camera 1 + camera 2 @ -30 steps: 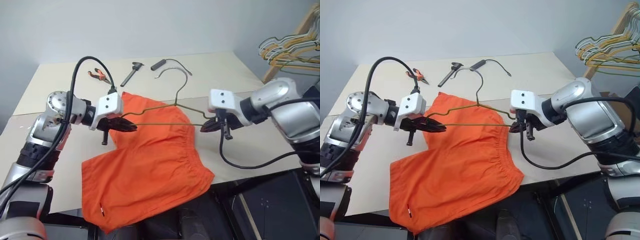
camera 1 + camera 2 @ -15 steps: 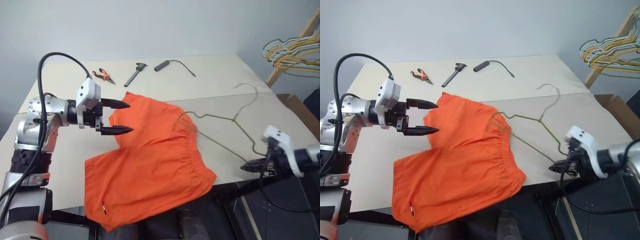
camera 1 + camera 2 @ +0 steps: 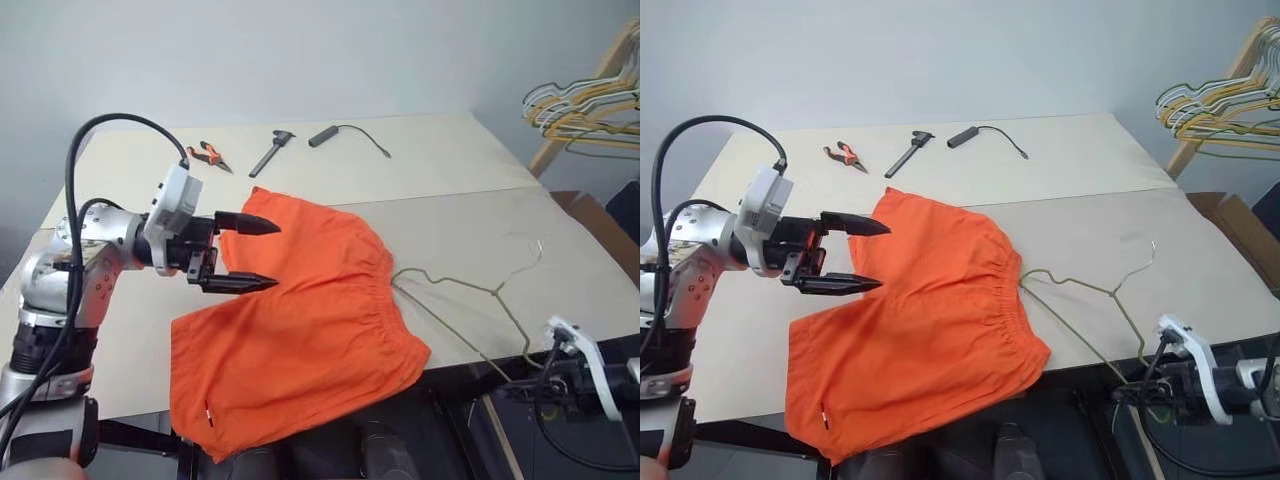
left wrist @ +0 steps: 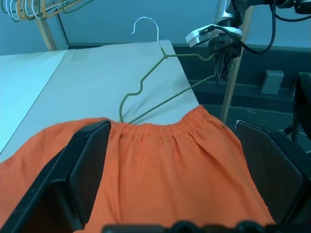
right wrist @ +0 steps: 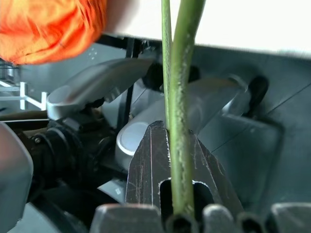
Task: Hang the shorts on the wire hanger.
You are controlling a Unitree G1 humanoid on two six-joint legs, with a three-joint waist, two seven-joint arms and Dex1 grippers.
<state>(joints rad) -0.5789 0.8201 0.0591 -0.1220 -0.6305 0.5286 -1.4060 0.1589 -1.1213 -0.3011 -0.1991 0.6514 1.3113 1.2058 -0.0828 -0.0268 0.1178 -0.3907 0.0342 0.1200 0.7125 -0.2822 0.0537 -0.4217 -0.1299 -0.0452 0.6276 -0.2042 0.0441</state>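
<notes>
The orange shorts (image 3: pixel 300 320) lie flat on the table, one leg hanging over the front edge. My left gripper (image 3: pixel 272 256) hovers open over their left side, nothing between its fingers. The wire hanger (image 4: pixel 165 56) rests on the table to the right of the shorts, its bent left end by the waistband and its hook pointing away. One corner of it reaches past the table's front edge, where my right gripper (image 5: pixel 176 160) is shut on the wire at about table height.
Orange-handled pliers (image 3: pixel 205 153), a black tool (image 3: pixel 268 152) and a black cabled piece (image 3: pixel 330 132) lie at the table's back. A wooden rack with bunched hangers (image 3: pixel 580 105) stands at the far right, with a cardboard box (image 3: pixel 600 215) beside the table.
My left gripper let go of the hanger's corner, opened and drew back. My right gripper pulled the hanger off the shorts, to the right and down past the table's front edge.
</notes>
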